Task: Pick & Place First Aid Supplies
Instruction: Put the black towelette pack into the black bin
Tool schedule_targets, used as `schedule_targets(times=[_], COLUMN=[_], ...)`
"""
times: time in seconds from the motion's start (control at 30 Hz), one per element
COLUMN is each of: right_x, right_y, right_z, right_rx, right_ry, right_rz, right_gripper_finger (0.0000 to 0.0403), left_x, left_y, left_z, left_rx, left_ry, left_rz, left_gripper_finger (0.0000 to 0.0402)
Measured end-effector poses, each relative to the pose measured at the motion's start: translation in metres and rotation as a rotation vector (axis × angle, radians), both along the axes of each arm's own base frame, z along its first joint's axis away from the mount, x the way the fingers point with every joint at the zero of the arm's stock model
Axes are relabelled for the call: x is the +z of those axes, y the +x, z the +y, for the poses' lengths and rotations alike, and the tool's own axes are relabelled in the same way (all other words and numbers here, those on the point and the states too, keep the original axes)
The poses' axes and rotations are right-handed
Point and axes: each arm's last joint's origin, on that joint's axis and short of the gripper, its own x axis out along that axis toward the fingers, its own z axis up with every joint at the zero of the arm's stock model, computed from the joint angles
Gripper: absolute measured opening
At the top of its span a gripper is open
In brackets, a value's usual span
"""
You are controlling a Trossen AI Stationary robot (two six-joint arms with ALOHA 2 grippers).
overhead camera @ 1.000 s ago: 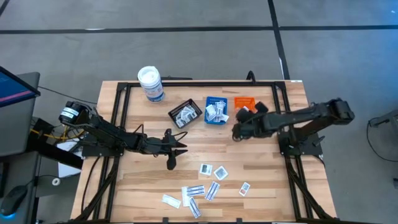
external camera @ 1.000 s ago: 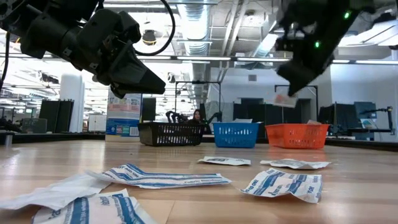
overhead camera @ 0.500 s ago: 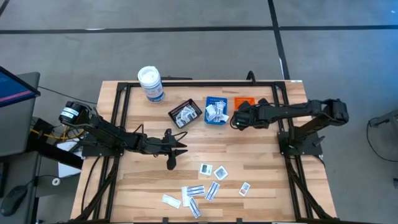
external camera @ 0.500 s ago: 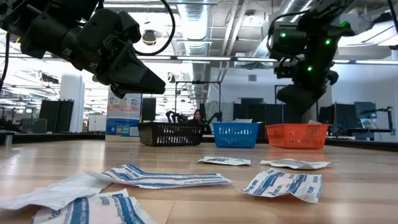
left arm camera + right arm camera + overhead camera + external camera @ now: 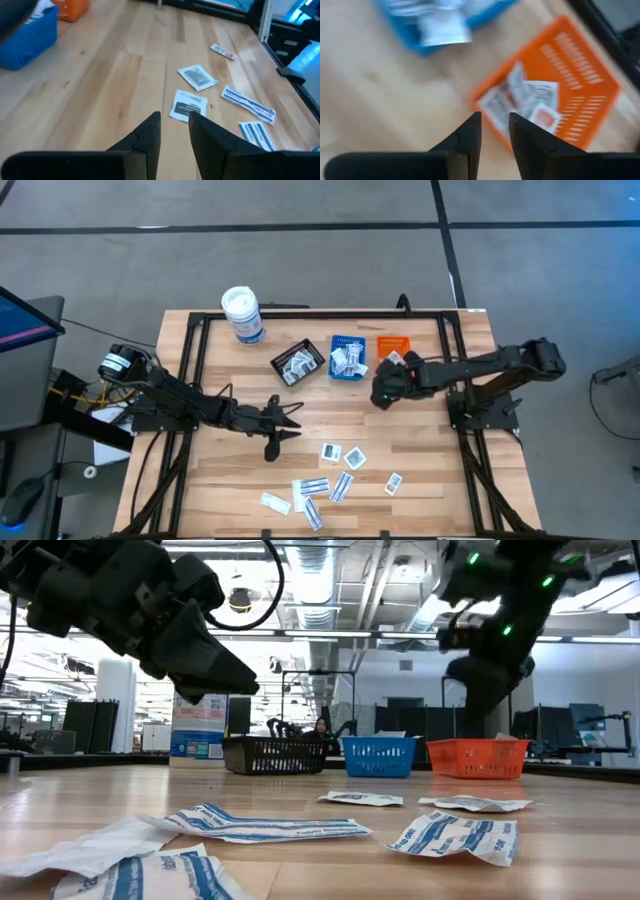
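Several first aid supplies (image 5: 325, 478), small white printed packets, lie flat on the near middle of the table; two of them (image 5: 190, 106) sit just ahead of my left gripper (image 5: 173, 117). That gripper (image 5: 290, 420) hovers open above the table's middle with nothing between its fingers. My right gripper (image 5: 378, 392) hangs open and slanting down just near of the orange tray (image 5: 580, 65). Packets (image 5: 525, 102) lie in that tray. More packets lie in the blue tray (image 5: 347, 356) and the black tray (image 5: 297, 363).
A white round canister (image 5: 243, 315) with a blue label stands at the far left. The three trays stand in a row along the far middle. Bare wood lies between the trays and the loose packets. A black frame (image 5: 190, 340) runs along the table's edges.
My right gripper carried a packet toward the far edge over the orange tray, let it go there, then drew back toward the near edge and tipped further down. My left gripper has tipped slightly downward in place.
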Motion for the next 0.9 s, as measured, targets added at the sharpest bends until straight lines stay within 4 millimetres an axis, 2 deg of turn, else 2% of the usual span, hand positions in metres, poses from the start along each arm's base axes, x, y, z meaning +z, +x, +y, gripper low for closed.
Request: schedule_targets(times=[0.2, 0.3, 0.4, 0.57, 0.77, 0.9], right_x=[0.023, 0.037, 0.049, 0.047, 0.043, 0.044], right_y=[-0.011, -0.021, -0.031, -0.041, -0.045, -0.044], right_z=[0.04, 0.058, 0.073, 0.09, 0.098, 0.1], right_rx=[0.224, 0.355, 0.412, 0.489, 0.526, 0.537], right_ry=[0.069, 0.025, -0.021, -0.012, 0.045, 0.073], right_rz=[-0.104, -0.147, -0.227, -0.327, -0.333, -0.345], right_gripper_finger=[0.0092, 0.0092, 0.0092, 0.0092, 0.0092, 0.0092], left_x=[-0.018, -0.025, -0.029, -0.038, -0.059, -0.062], left_y=[0.02, 0.04, 0.064, 0.096, 0.1, 0.1], left_z=[-0.007, -0.012, -0.017, -0.019, -0.02, -0.021], left_rx=[-0.021, -0.051, -0.067, -0.063, -0.127, -0.143], left_ry=[0.005, 0.057, 0.093, 0.146, 0.106, 0.09], left_rz=[-0.054, -0.054, -0.052, -0.048, 0.022, 0.026], left_gripper_finger=[0.0114, 0.0125, 0.0135, 0.0143, 0.0143, 0.0143])
